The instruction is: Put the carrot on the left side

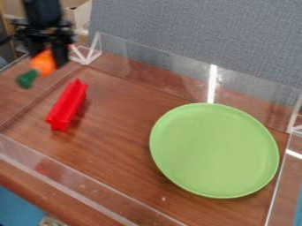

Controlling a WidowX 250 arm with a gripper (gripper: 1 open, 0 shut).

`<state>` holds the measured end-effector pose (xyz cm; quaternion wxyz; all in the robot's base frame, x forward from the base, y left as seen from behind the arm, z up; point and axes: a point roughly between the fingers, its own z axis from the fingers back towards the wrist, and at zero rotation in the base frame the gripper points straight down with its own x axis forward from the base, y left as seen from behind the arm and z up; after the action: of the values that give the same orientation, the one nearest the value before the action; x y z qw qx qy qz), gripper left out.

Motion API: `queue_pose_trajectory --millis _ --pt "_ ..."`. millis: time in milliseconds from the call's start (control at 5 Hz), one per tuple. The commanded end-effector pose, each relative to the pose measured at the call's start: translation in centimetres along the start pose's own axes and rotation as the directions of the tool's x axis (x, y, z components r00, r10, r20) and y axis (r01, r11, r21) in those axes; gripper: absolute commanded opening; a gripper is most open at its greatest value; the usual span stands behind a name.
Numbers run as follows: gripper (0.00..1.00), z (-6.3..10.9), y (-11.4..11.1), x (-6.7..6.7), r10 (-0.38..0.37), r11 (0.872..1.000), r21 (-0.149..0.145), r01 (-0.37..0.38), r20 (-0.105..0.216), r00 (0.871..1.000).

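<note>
The carrot [35,68], small and orange with a dark green stem end at its lower left, hangs tilted in the air at the far left of the view. My gripper [46,57] is shut on its orange upper part, pointing down from the black arm at the top left. It hangs above the left end of the wooden table [118,132], to the upper left of the long red ridged bar [66,104].
A large round green plate [215,148] lies at the right. Clear acrylic walls [177,66] ring the tabletop. A grey panel stands behind the table.
</note>
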<state>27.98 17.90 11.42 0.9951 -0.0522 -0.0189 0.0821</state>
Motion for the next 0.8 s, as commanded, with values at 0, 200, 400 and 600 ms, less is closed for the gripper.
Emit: queue_pose_trajectory --millis 0,200,400,600 --pt "0.0 1.01 1.33 -1.41 0.02 0.999 0.044 -0.022 0.042 0.999" --pt "0.0 0.77 1.55 -1.93 0.029 0.998 0.047 -0.031 0.039 0.999" --pt "0.0 0.56 1.78 -1.64 0.032 0.998 0.048 -0.034 0.04 0.999" --pt "0.0 0.37 1.96 -1.4 0.032 0.998 0.049 -0.034 0.041 0.999"
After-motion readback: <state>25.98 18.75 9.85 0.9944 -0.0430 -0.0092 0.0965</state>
